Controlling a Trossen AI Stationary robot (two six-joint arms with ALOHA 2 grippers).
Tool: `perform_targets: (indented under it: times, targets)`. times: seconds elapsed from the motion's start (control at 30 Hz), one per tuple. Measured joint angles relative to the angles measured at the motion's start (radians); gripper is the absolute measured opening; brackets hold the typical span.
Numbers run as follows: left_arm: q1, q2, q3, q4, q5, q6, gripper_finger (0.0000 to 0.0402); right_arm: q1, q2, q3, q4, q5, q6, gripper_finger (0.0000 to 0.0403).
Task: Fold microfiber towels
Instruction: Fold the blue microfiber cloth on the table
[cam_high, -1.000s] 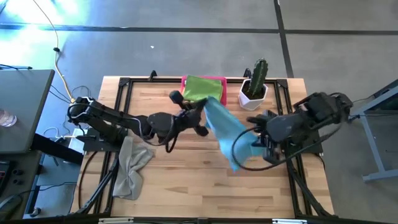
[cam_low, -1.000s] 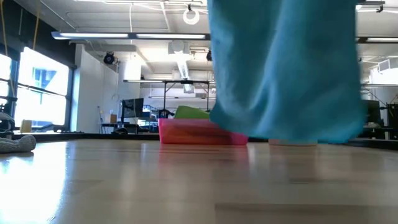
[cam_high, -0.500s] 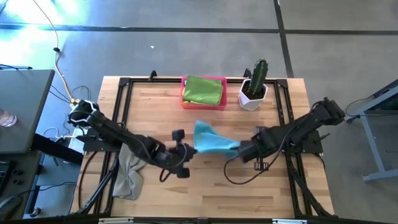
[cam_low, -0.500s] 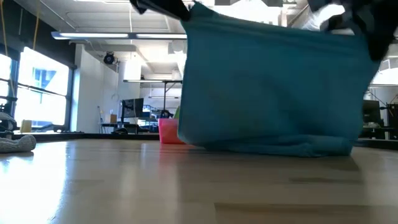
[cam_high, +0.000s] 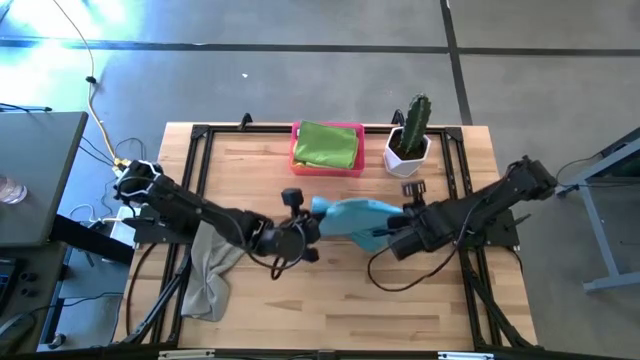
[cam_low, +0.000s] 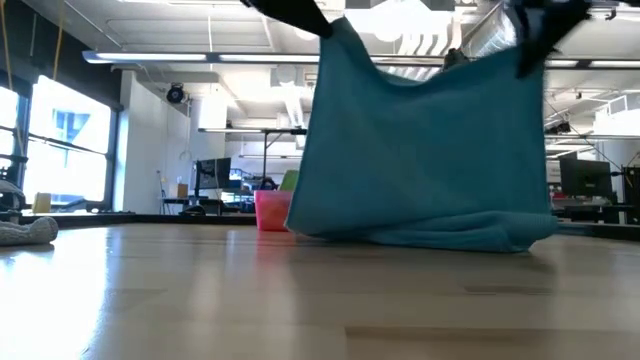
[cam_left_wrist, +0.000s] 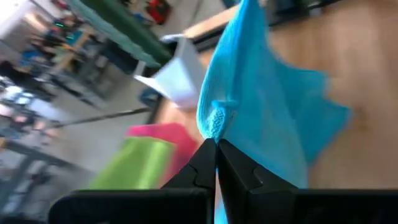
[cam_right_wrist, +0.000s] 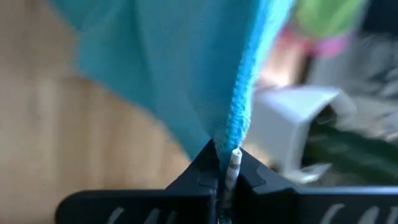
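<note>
- A light blue towel (cam_high: 350, 216) is held up over the middle of the bench (cam_high: 250, 300), stretched between the two arms; its lower hem is resting on the wood, as is seen in the low view.
- The left tool (cam_high: 308, 222) is pressed together on one top corner of this towel, and in the left wrist view a small bunch of cloth is seen pinched between the fingertips (cam_left_wrist: 208, 163).
- The right tool (cam_high: 392, 232) is likewise closed on the other top corner.
- The step in hand is judged to be the laying out of the towel: it is spread by its two corners, but it is not yet flat.
- For the next move, the two corners should probably be lowered together and drawn away from the hem, so that the cloth is laid without wrinkles before a fold is made.
- Compared with one second ago, the towel has been brought down from high near the back of the bench, where it already hung spread between the two arms.
- A green towel (cam_high: 327, 145) is lying in the pink tray (cam_high: 296, 135) at the back, beside a potted cactus (cam_high: 410, 135).
- A grey towel (cam_high: 212, 267) is lying on the bench at the left.
</note>
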Motion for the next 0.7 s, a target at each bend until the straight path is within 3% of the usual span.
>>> perform_targets:
  times: [0.2,0.3,0.5,0.7]
  targets:
    - [0.1,-0.006,0.083,0.023,-0.029,0.168,0.0,-0.05,-0.003,0.136,0.0,0.338,-0.16,0.0]
    - [0.141,-0.025,0.134,0.019,-0.029,0.234,0.0,-0.085,-0.003,0.217,0.001,0.44,-0.242,0.0]
    - [0.175,-0.095,0.218,-0.01,-0.03,0.361,0.0,-0.17,-0.003,0.363,0.002,0.499,-0.382,0.0]
    - [0.225,-0.179,0.263,-0.047,-0.03,0.493,0.0,-0.298,-0.003,0.408,0.002,0.506,-0.47,0.0]
